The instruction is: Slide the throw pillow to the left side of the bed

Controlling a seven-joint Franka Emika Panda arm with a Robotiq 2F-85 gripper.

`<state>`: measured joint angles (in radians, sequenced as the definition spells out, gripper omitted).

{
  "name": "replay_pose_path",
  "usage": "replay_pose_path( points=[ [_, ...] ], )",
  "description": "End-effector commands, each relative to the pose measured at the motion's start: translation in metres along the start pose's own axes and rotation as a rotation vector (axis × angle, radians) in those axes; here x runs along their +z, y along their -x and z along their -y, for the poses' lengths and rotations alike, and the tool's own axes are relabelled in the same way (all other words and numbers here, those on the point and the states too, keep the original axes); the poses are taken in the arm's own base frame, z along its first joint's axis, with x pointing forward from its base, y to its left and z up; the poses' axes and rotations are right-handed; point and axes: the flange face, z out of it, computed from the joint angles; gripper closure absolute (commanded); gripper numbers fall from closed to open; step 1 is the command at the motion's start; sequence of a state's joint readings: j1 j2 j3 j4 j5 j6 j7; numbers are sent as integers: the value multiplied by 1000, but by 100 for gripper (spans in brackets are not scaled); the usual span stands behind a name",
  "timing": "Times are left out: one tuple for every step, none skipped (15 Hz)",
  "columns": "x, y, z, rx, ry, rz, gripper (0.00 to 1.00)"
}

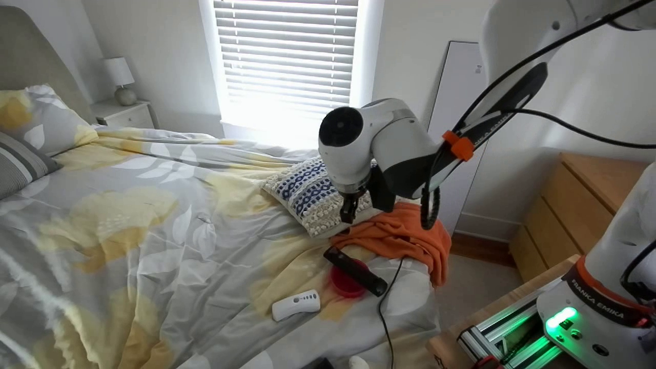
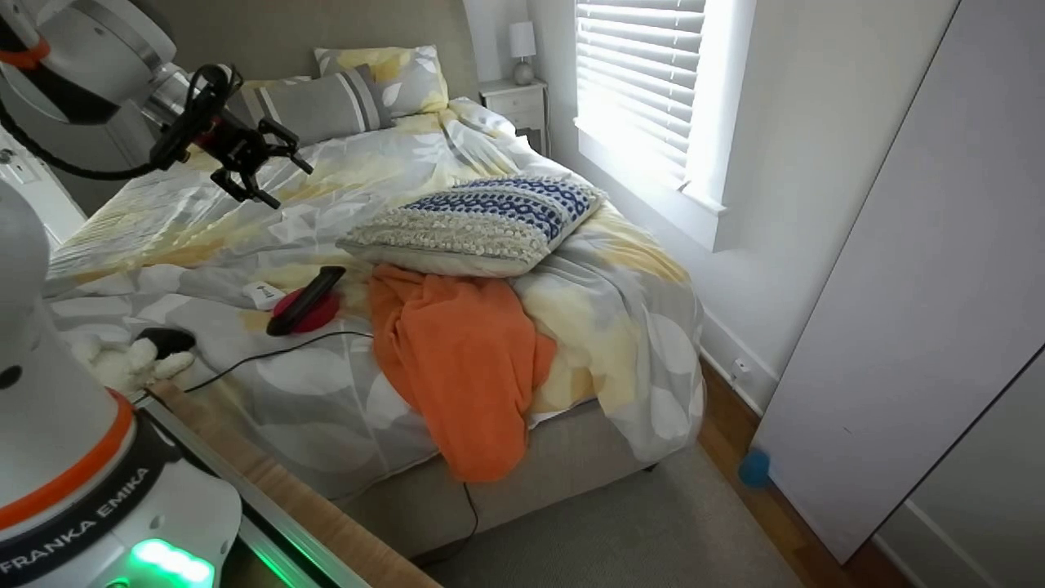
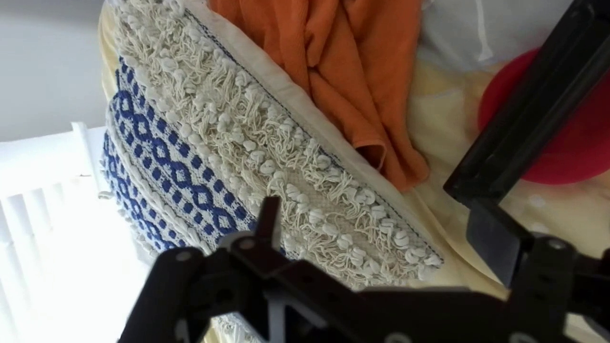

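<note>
Black two-fingered gripper (image 2: 294, 188) aloft, jaws spread, unclenched, rectangular navy-and-white woven throw pillow (image 2: 488, 219) lower, off to its side, lying apart

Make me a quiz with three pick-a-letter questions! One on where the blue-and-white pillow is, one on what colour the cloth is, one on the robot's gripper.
1. Where does the throw pillow lie?
A) on the floor
B) on the bed
C) on the nightstand

2. What colour is the cloth next to it?
A) orange
B) green
C) purple

3. How is the gripper?
A) shut tight
B) gripping a lamp
C) open

1 B: both exterior views show it resting there.
2 A: it looks orange in all three views.
3 C: the wrist view shows its fingers wide apart.
</note>
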<state>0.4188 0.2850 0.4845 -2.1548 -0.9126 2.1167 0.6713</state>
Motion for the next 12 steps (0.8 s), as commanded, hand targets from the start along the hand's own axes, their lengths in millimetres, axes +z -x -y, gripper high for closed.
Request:
replay_pose_path(
  points=[
    [29, -40, 23, -10, 70, 34, 0],
    [35, -48, 28, -18, 68, 47, 0],
    [41, -58, 31, -16, 67, 52, 0],
    [46, -67, 35, -13, 69, 55, 0],
    [52, -74, 40, -13, 70, 62, 0],
    [60, -82, 45, -11, 69, 67, 0],
    [65, -87, 50, -7, 63, 75, 0],
    [71, -93, 56, -6, 54, 86, 0],
    [75, -97, 63, -7, 49, 89, 0],
    [80, -102, 69, -7, 45, 88, 0],
    [85, -107, 74, 2, 51, 80, 0],
    [90, -111, 78, 13, 48, 76, 0]
  ],
)
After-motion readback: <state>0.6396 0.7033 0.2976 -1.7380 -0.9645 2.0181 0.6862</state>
